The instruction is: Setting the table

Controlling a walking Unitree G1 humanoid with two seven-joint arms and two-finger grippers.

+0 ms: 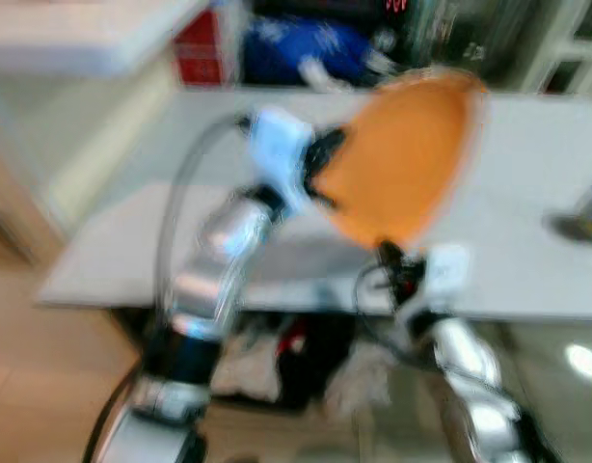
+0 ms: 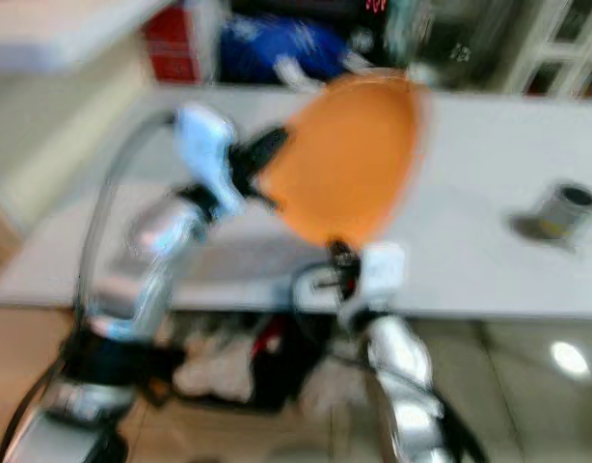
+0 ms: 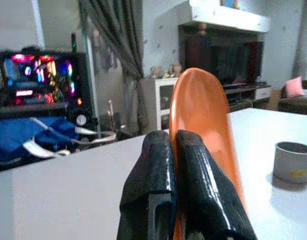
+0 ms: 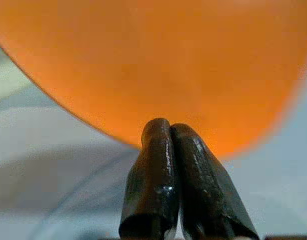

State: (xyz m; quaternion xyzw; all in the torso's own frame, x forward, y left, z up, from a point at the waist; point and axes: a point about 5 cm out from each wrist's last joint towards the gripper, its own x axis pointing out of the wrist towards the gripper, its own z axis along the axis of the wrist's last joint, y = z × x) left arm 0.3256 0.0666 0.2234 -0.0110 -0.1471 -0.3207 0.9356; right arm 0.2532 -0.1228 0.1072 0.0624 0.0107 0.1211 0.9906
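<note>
The round, shallow orange plastic plate point(image 1: 402, 154) is off the long white counter point(image 1: 527, 241), held in the air above it and tilted steeply, so the setting has hardly begun as far as can be judged. The left tool point(image 3: 179, 165) pinches the plate's rim, its two black fingers pressed onto the edge from either side. The right tool point(image 4: 171, 150) has its fingers pressed together with nothing between them, tips just under the plate's lower edge (touching it or merely close, the blur does not settle).

On the counter, well apart from the plate toward the robot's right, stands a small grey cylindrical cup point(image 2: 564, 210); that seems the one piece already in place. What is left: level the plate, lower it flat onto the counter, and release it.
</note>
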